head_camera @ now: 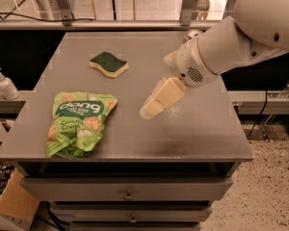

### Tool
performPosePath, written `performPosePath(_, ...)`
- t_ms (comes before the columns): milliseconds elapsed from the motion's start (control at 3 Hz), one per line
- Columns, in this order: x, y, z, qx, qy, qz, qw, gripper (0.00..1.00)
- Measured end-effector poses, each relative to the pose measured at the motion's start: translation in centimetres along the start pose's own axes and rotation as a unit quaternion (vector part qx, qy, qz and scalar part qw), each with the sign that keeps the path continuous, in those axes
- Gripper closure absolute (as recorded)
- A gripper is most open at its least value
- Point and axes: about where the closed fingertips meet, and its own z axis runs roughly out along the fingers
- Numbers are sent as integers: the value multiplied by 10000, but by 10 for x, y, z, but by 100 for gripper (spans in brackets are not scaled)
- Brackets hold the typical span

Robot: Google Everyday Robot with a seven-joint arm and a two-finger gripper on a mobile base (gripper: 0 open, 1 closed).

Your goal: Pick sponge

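Jaws first: we can't tell if they're parted or closed, since the gripper (157, 101) is seen side-on as one cream block. We see nothing in it.

Left to right. A soap pump bottle (5, 83) stands off the table on a lower ledge at far left. On the grey table (197, 129), near the front-left, a light-green snack bag (79, 121) lies flat; not our target.

The sponge (109, 64) sits behind the bag, left of centre toward the back, apart from everything else. The dark green scouring face is up, and the pale yellow foam shows along the near edge. Its long axis runs roughly left-right in this view, right end slightly nearer us. It lies flat.

The gripper hangs over the table's middle, right of the sponge and nearer the front, well apart from it, pointing down-left. The tip is clear of the top. The white arm (241, 42) comes in from the upper right. A can top (193, 33) peeks out behind the arm.

Handling, as we judge it: light, soft and squashy, with a rough, grippy top, not fragile. It will compress, so it needs a firm close. We'd pinch across the short axis, at the narrow waist of the wavy edges, coming straight down. That calls for a move back-left and a wrist turn to square up.
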Motion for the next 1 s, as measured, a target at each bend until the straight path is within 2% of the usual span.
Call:
performPosePath(333, -3, -3, 7, 114, -204, 63, 9997, 0)
performPosePath(667, -16, -18, 34, 383, -547, 196, 9976, 0)
performPosePath(1000, -28, -45, 61, 733, -920, 290, 9926, 0)
